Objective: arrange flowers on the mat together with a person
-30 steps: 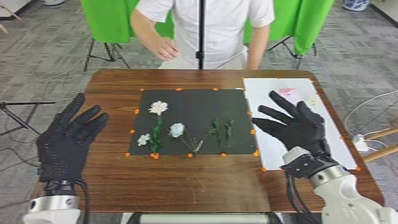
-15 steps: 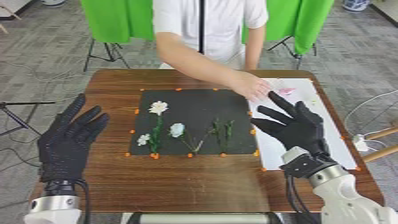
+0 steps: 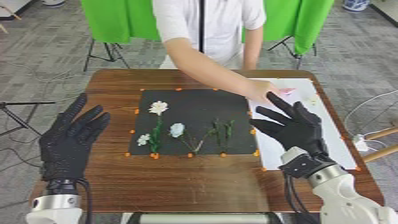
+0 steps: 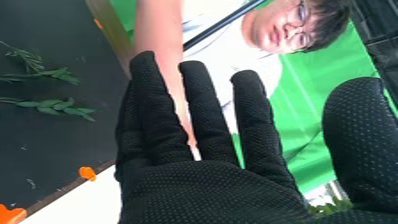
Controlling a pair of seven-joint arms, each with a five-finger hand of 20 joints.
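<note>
The left hand (image 3: 67,145), in dotted black fabric, hung open left of the matte dark mat (image 3: 191,99), where a ruffled white bloom (image 3: 158,107), a rounded pale-blue bloom (image 3: 177,130) and slender leafy green sprigs (image 3: 228,131) lay. The right hand (image 3: 295,129), gloved alike, was open over the flat white sheet (image 3: 269,156); a person's bare hand (image 3: 261,90) was (close quarters, that) near the pink bloom (image 3: 286,92).

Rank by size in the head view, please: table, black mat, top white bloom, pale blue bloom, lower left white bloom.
1. Table
2. Black mat
3. Top white bloom and pale blue bloom, too alike to rank
4. Lower left white bloom
</note>
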